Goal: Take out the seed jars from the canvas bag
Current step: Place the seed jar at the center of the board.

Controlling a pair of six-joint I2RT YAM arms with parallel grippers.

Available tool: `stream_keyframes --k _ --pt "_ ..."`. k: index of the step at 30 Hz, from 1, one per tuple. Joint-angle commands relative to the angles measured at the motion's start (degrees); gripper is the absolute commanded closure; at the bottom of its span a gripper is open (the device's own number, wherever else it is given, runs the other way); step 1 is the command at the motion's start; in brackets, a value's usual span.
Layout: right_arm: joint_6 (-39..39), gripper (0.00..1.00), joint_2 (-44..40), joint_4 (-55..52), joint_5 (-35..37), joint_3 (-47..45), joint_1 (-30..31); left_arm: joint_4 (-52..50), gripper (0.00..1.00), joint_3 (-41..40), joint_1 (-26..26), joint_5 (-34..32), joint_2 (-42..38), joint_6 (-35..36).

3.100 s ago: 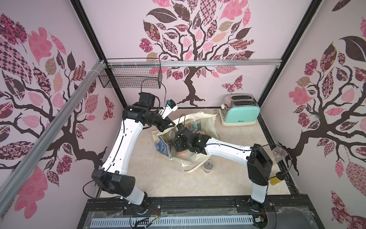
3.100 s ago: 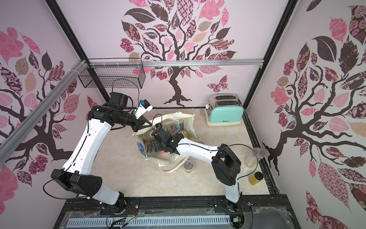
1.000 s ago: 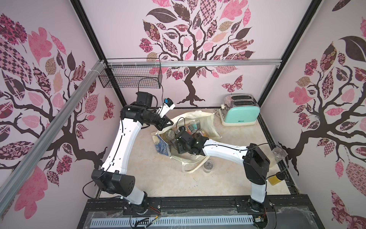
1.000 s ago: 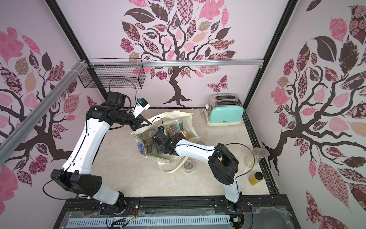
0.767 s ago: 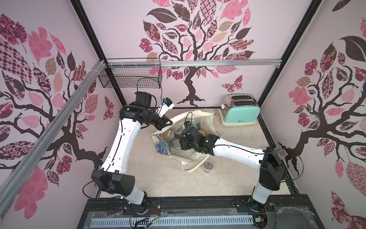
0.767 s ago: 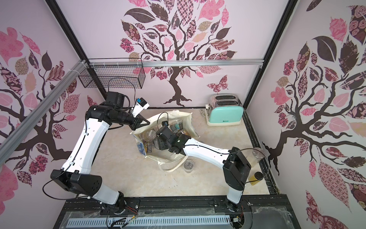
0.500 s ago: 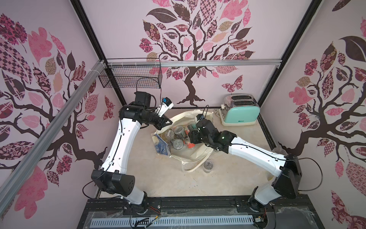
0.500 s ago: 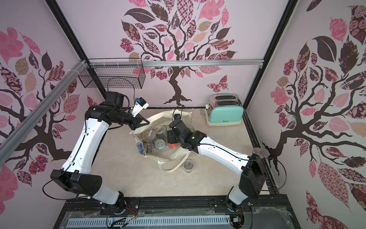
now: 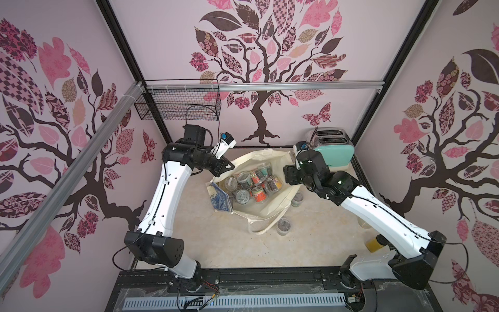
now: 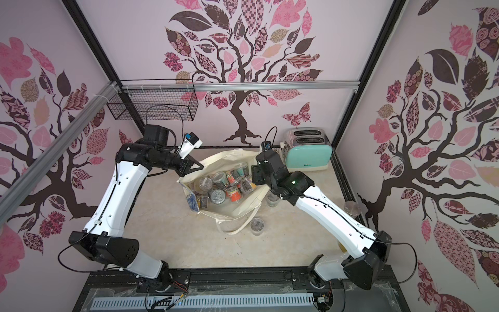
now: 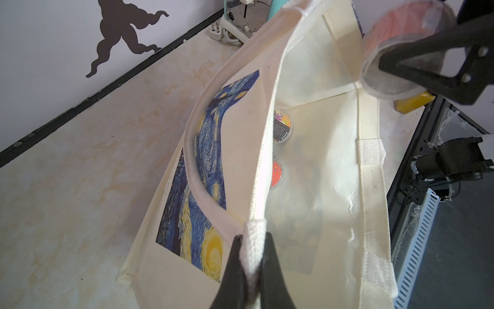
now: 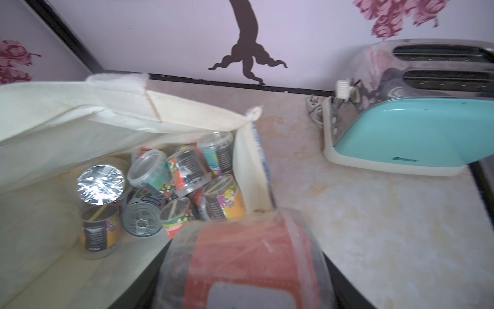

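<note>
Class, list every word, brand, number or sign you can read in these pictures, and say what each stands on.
Nothing reads for certain.
On the toaster: short dark brand word, too blurred to read.
On the jars in the bag: dark panels of small print, too small to read.
On the red jar up close: pale label panel, blurred, unreadable.

Both top views are bright and evenly lit, seemingly from overhead, with wide-angle stretch toward the frame corners; shadows on the tabletop [image 9: 216, 243] are soft. In the right wrist view the nearest seed jar [image 12: 248, 256] is blurred and the toaster [image 12: 374, 69] chrome glares. In the left wrist view the canvas bag [image 11: 320, 187] interior looks washed out.
</note>
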Motion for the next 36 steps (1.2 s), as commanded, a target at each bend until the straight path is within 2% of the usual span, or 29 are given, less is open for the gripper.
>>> stream_keyframes --k 1,4,9,17,22,32,36 --pt "-3.71 0.34 -2.77 -5.95 8.65 1.45 -2.79 1.83 1.00 0.07 0.68 1.77 -0.52 -0.70" --pt "-2.39 0.33 -3.72 -6.95 10.03 -1.13 -7.67 2.06 1.00 0.30 0.91 1.59 -0.63 -1.18" --pt "3.81 0.33 -5.96 -3.56 2.34 -10.61 -17.40 2.03 1.00 0.13 1.24 1.67 -1.19 -1.19" --pt "5.26 0.30 1.95 -0.37 6.37 -21.24 -19.27 1.97 1.00 -0.61 2.07 1.38 -2.48 -0.69" --pt "6.21 0.28 7.10 0.39 4.55 -24.09 -23.63 1.82 1.00 -0.42 2.13 2.13 -2.28 -0.82" --pt "6.46 0.28 14.12 1.47 11.04 -27.04 -26.57 1.27 1.00 0.40 2.27 1.66 -1.85 -0.89" --pt "6.27 0.28 16.20 1.36 10.92 -27.96 -26.81 1.18 1.00 0.29 2.28 2.10 -1.73 -0.95"
